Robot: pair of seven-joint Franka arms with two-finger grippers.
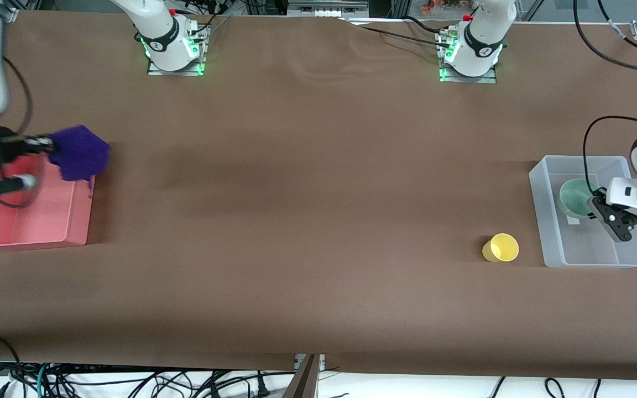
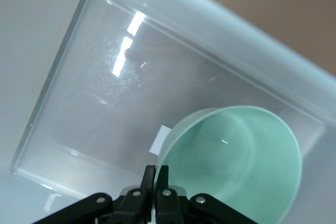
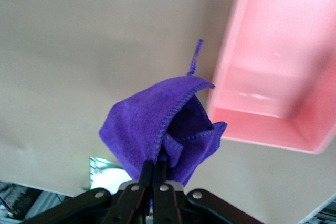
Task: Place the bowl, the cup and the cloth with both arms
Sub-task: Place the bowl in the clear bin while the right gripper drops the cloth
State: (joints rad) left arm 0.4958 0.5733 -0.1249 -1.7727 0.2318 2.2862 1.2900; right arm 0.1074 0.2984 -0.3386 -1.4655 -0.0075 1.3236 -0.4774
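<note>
Left gripper (image 2: 156, 174): clamped on bowl (image 2: 236, 166) rim, held over clear bin (image 1: 551, 221).
Right gripper (image 3: 155, 170): pinched on cloth (image 3: 168, 129) — over pink tray (image 1: 31, 221) edge.
Cup (image 1: 501, 247): table, beside bin.

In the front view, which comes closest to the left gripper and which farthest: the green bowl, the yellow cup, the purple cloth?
From the left gripper:
1. The bowl, in its fingers, over the clear bin.
2. The cup, on the table beside that bin.
3. The cloth, held at the right arm's end, over the pink tray.
</note>
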